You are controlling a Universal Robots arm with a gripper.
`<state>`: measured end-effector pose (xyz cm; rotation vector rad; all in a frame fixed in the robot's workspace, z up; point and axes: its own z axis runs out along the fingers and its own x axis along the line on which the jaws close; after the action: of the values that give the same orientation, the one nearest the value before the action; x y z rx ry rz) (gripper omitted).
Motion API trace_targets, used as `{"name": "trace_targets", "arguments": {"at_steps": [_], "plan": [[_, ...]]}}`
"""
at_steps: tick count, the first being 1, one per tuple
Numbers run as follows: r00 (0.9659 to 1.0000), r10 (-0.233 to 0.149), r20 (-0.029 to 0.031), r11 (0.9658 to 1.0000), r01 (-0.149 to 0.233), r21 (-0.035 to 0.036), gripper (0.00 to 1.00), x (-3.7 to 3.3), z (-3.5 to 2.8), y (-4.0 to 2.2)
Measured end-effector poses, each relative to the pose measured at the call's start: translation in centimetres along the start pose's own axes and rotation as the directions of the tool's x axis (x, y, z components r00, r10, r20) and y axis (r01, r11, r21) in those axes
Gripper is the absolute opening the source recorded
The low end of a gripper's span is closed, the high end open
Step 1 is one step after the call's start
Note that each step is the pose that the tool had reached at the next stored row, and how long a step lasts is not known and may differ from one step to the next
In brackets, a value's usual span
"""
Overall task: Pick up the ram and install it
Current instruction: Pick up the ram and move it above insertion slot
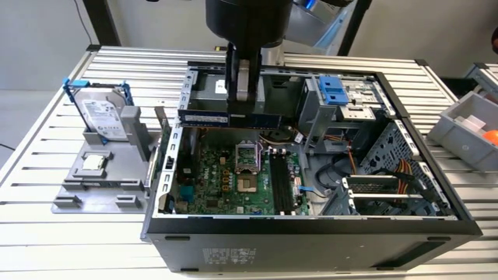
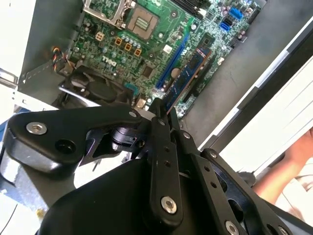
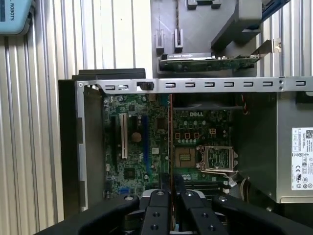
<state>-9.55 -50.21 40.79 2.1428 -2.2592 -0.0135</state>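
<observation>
The arm is in the middle of the job. The gripper (image 1: 247,116) is squeezed shut on the ram (image 1: 204,119), so the picking-up part is done. The putting-in part is not done yet.

The ram is a long thin blue stick. In the exterior view it hangs in the air over the open computer box (image 1: 311,251). It is above the green board (image 1: 218,181) and does not touch it. The gripper pinches it near the middle, and the stick pokes out on both sides, somewhat more toward the exterior view's left. In the second wrist view the ram (image 2: 188,73) sticks out past the gripper (image 2: 161,110), with the green board far below it.

The black slots (image 1: 280,181) sit on the board beside the square metal socket (image 1: 247,169). They look empty.

I think the stick lies across the slots, not along them. So the next move needs a turn, until the stick runs the same way as a slot. Then it needs to come straight down, right over one slot, and get a firm, even push. If it goes in crooked, it could jam or bend.

Off to the exterior view's left, a hard drive (image 1: 101,111) stands in a grey holder (image 1: 101,186) on the table (image 1: 31,175). It is well apart from the gripper.
</observation>
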Motion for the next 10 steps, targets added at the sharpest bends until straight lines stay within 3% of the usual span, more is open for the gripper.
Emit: {"name": "trace_targets", "arguments": {"at_steps": [10], "plan": [[1.0000, 0.000, -0.0016, 1.0000, 0.000, 0.0001, 0.00, -0.06, 0.01, -0.93]]}}
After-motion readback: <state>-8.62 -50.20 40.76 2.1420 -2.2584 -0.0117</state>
